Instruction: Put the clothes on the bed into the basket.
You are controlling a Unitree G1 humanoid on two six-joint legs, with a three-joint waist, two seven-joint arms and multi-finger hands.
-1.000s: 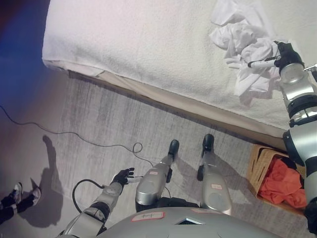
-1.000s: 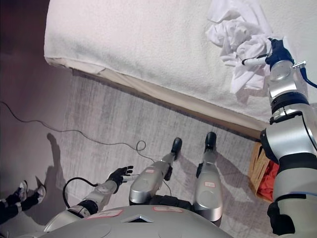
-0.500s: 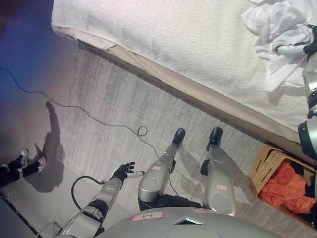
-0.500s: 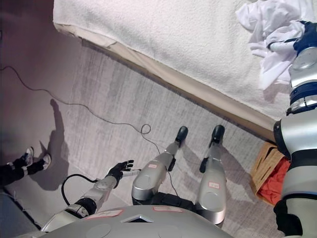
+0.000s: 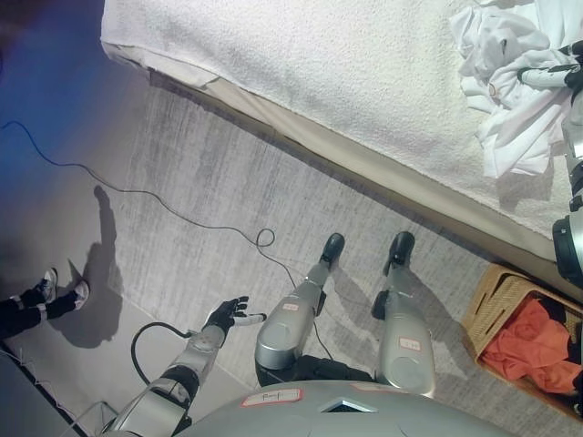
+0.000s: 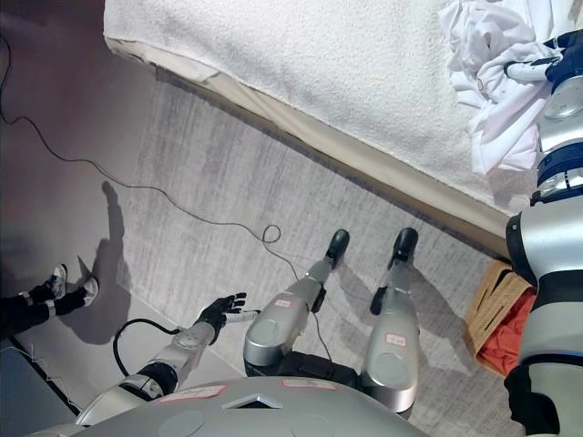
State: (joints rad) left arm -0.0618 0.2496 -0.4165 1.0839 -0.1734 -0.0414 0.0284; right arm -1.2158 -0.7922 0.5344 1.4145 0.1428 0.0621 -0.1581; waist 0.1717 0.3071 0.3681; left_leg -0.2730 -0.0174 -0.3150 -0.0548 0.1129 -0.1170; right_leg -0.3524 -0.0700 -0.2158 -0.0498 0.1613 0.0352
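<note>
A heap of white clothes (image 5: 510,82) lies on the white bed (image 5: 319,73) at the upper right. My right hand (image 6: 565,59) sits at the heap's right side, with its fingers curled into the cloth and one white-tipped finger lying across it. A flap of the white cloth (image 6: 506,137) hangs from the hand and throws a shadow on the bed. The wicker basket (image 5: 487,305) stands on the floor at the lower right, below the bed's edge, with an orange garment (image 5: 528,346) inside. My left hand (image 5: 228,319) hangs open low at the lower left, far from the bed.
Grey carpet (image 5: 228,182) runs along the bed's near edge. A thin cord (image 5: 182,214) snakes across it. A person's shoes (image 5: 46,291) show at the left edge.
The camera has shifted, so the bed and clothes sit further right in view. The flap under my right hand has stretched out longer. My left hand has not moved.
</note>
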